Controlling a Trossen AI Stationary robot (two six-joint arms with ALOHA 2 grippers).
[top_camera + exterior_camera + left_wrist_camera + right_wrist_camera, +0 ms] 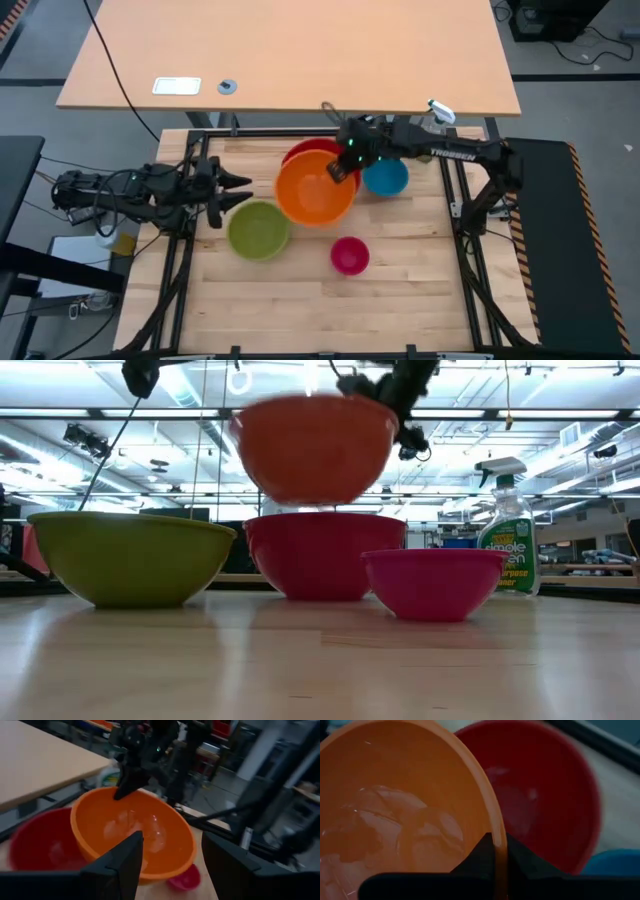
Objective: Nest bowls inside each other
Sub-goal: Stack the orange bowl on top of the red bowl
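The orange bowl (315, 188) hangs in the air over the red bowl (305, 151), which stands on its base on the table and is partly hidden under it. My right gripper (496, 865) is shut on the orange bowl. The lime green bowl (258, 230), the blue bowl (385, 177) and the pink bowl (349, 255) each stand on the table on their own. At the table's left, my left gripper (235, 190) is open and nearly level, pointing at the orange bowl and touching nothing. My right gripper pinches the orange bowl's rim (497, 851) on its far right side, one finger inside the bowl and one outside. The fingers (127, 785) come slanting down from the table's far right. The bowl hangs clear of the table, mouth up, just above the red bowl (325, 555).
A clear spray bottle (508, 530) with green liquid stands at the table's far right, behind the blue bowl. A tan desk (290, 50) lies beyond the far edge. Bare wood shows along the table's near side.
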